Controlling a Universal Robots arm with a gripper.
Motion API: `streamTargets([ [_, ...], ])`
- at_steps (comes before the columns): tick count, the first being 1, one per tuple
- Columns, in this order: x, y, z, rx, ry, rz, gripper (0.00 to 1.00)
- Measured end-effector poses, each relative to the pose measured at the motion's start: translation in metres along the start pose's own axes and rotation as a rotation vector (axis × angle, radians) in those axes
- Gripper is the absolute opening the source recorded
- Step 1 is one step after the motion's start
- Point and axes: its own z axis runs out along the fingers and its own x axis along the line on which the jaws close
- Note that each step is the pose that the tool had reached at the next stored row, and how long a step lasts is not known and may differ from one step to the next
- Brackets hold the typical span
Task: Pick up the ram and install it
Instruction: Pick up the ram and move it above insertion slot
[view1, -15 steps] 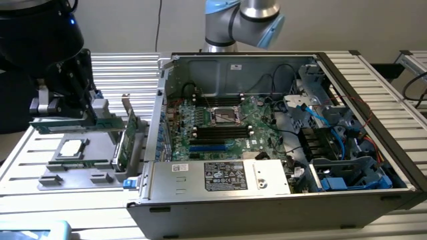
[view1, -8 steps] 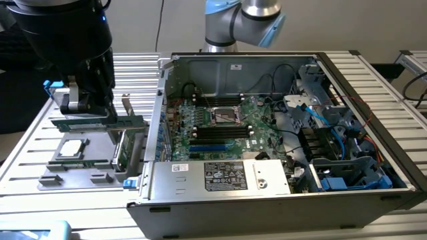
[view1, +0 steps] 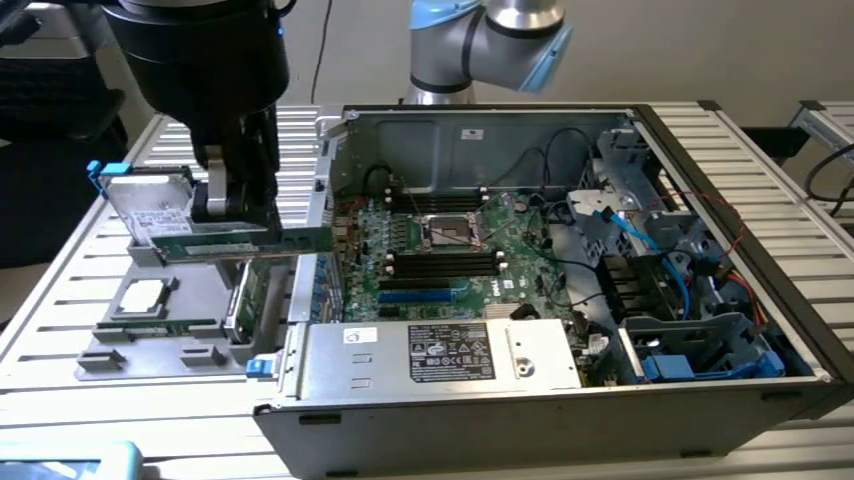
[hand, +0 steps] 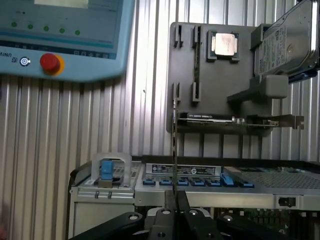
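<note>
The ram (view1: 302, 240) is a thin green stick hanging level above the grey fixture (view1: 127, 300), just off the open computer case's wall on the exterior view's left. My gripper (view1: 248, 222) comes down from above and is shut on the stick's middle. In the wrist view the ram (hand: 174, 145) appears edge-on as a thin dark line rising from between my closed fingers (hand: 165, 216). The black memory slots (view1: 443, 264) lie on the motherboard (view1: 514, 225) inside the case, to the exterior view's right of the stick.
The grey fixture (hand: 220, 80) also holds a processor chip (hand: 225, 44), a hard drive (hand: 290, 42) and a taller green card with a metal bracket (hand: 235, 120). A power supply (view1: 441, 350) and cables fill the case's near side. A teach pendant with a red button (hand: 50, 62) lies nearby.
</note>
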Motion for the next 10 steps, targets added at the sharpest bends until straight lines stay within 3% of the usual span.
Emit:
streamTargets([
  [10, 0.001, -0.0455, -0.0035, 0.0000, 0.0000, -0.001, 0.13],
])
